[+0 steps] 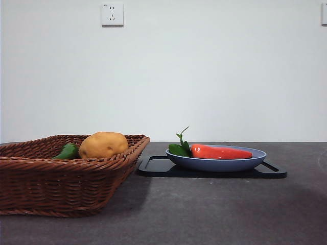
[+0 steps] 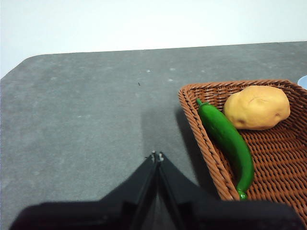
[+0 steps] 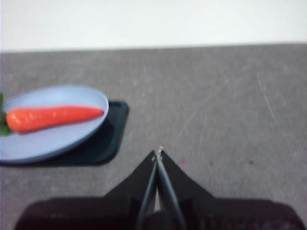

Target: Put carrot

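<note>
The carrot [image 1: 220,152], glossy orange-red with green leaves at its thick end, lies on a blue plate [image 1: 217,163] in the front view, right of centre. It also shows in the right wrist view [image 3: 53,117] on the plate [image 3: 48,141]. My right gripper [image 3: 157,153] is shut and empty over bare table, apart from the plate. My left gripper [image 2: 157,155] is shut and empty over bare table beside the wicker basket [image 2: 201,139]. Neither gripper shows in the front view.
The wicker basket [image 1: 61,176] stands at the front left and holds a yellow-brown potato [image 1: 103,144] and a green pepper [image 1: 66,151]. The plate rests on a black tray [image 1: 153,167]. A white wall stands behind the dark grey table.
</note>
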{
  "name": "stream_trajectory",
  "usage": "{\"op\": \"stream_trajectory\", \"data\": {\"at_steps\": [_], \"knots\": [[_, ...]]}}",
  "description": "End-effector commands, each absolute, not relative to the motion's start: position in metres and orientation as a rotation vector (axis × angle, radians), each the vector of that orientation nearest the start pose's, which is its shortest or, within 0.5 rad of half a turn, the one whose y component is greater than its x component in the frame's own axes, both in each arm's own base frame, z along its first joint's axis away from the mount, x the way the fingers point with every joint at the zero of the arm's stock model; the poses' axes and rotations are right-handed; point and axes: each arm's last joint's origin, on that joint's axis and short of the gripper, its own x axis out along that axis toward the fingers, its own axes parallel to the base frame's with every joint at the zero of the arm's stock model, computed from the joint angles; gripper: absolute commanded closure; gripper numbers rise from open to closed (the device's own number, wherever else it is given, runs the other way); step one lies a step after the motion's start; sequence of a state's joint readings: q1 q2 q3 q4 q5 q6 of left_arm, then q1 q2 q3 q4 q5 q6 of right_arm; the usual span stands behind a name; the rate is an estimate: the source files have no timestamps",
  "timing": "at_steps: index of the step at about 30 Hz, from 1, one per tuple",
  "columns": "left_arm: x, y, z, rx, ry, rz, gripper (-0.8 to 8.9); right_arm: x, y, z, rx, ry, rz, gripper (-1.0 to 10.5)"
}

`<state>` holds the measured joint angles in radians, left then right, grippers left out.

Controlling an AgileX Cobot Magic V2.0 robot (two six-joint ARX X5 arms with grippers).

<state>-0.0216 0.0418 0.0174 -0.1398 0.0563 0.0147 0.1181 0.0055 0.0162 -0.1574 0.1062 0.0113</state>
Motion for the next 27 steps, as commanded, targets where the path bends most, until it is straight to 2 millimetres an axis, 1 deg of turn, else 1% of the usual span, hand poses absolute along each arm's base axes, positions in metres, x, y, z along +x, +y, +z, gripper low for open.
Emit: {"op": "stream_trajectory", "data": {"at_steps": [1, 3, 27], "knots": [[0.0984, -0.0035, 0.1507, 0.008, 0.157, -0.078, 8.05, 0.0958, 0.0083, 0.1526, 0.007, 0.134, 0.011, 9.4], [0.0984, -0.0035, 0.1507, 0.008, 0.157, -0.078, 8.05, 0.0958, 0.0083, 0.1524, 0.039, 0.136, 0.009, 9.4], [0.0984, -0.0035, 0.1507, 0.008, 0.157, -0.078, 8.05, 0.0958, 0.0081, 0.1526, 0.039, 0.135, 0.004, 9.4]]}}
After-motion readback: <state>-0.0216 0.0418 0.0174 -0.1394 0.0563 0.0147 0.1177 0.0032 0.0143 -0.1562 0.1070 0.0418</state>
